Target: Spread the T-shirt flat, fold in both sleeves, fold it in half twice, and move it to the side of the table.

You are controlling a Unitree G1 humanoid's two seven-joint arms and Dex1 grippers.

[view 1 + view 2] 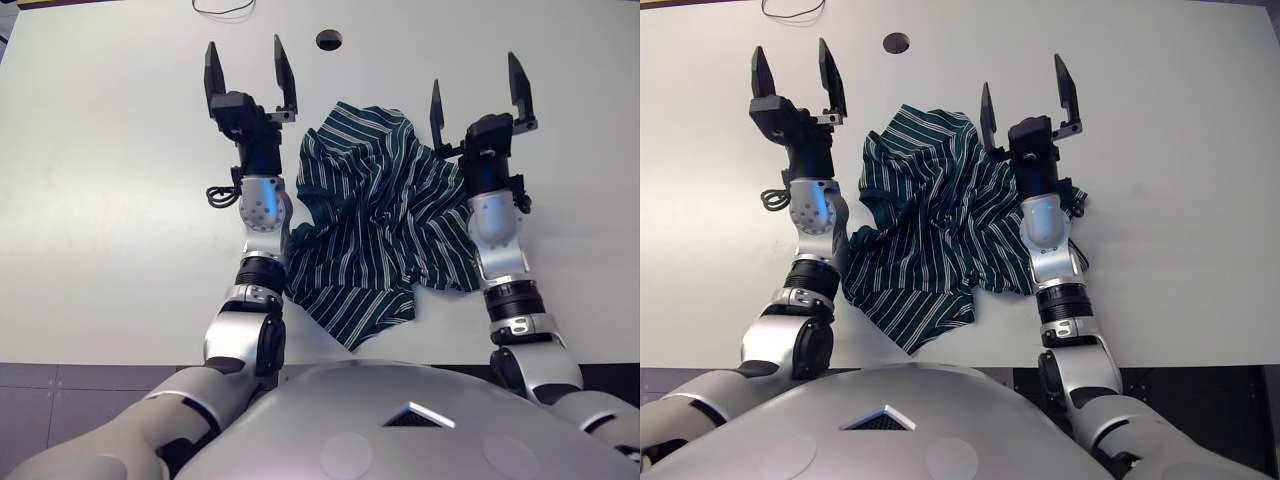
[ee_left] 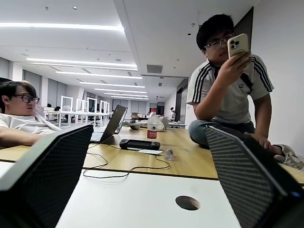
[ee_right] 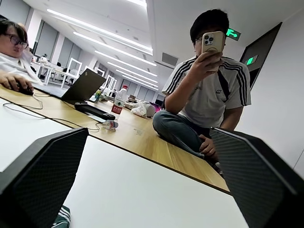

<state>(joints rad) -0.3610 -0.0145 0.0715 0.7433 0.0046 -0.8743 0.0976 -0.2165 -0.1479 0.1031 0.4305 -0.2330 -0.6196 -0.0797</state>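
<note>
Step in hand: the first one, spreading flat, by my judgement; the T-shirt (image 1: 372, 215) lay crumpled in a heap, with no sleeve folded and no half-fold made.
Left pincer (image 1: 246, 72): was spread wide and held nothing, with bare counter (image 1: 100, 200) between its fingers (image 2: 47, 175).
Right pincer (image 1: 475, 88): was likewise wide open and empty, fingers pointing away from the robot.
T-shirt's place: it lay between the two pincers and mostly back from their tips toward the robot. Its left edge lay just beside the left pincer's wrist. Its right part ran under the right pincer's wrist, and a scrap of striped cloth (image 3: 61, 222) showed beneath one finger.
Cloth's lie: it was bunched and creased, with one corner trailing toward the robot; collar and sleeves could not be told apart.
Beyond the pincers: a round hole (image 1: 328, 39) sat in the counter past the left pincer's inner finger, well apart from the cloth.
Next move, as a judgement: each pincer would need to come down onto the cloth, close on an outer edge on its own side, and draw outward, so that the heap opened rather than slid as one lump.
</note>
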